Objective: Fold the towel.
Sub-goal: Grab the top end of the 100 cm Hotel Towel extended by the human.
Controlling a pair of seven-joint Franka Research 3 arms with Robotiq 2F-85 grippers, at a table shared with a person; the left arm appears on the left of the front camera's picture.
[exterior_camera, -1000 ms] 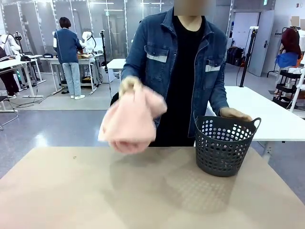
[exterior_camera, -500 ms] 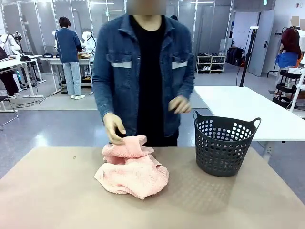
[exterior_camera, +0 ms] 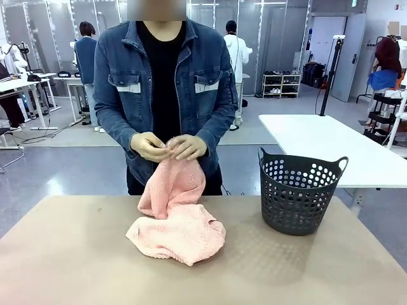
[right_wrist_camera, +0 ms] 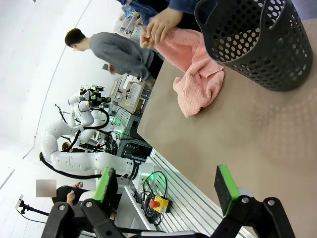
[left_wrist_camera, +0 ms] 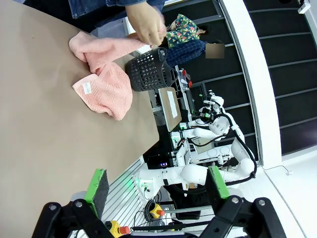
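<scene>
The pale salmon-pink towel (exterior_camera: 178,222) lies crumpled on the brown table, left of the middle. The person at the far side pinches its upper end with both hands (exterior_camera: 168,147) and lifts that part off the table. The towel (left_wrist_camera: 106,84) shows a small white tag in the left wrist view, and the towel (right_wrist_camera: 198,74) lies beside the basket in the right wrist view. My left gripper (left_wrist_camera: 156,186) is open over the table's near edge, far from the towel. My right gripper (right_wrist_camera: 166,191) is open too, well back from it.
A black perforated basket (exterior_camera: 300,194) stands at the far right of the brown table (exterior_camera: 82,267), apart from the towel. A white table (exterior_camera: 337,146) sits behind it. Other people and tables are farther back.
The person set the bundled towel down on the table, stepped to the picture's left, and now has both hands on its upper end, lifting that end.
</scene>
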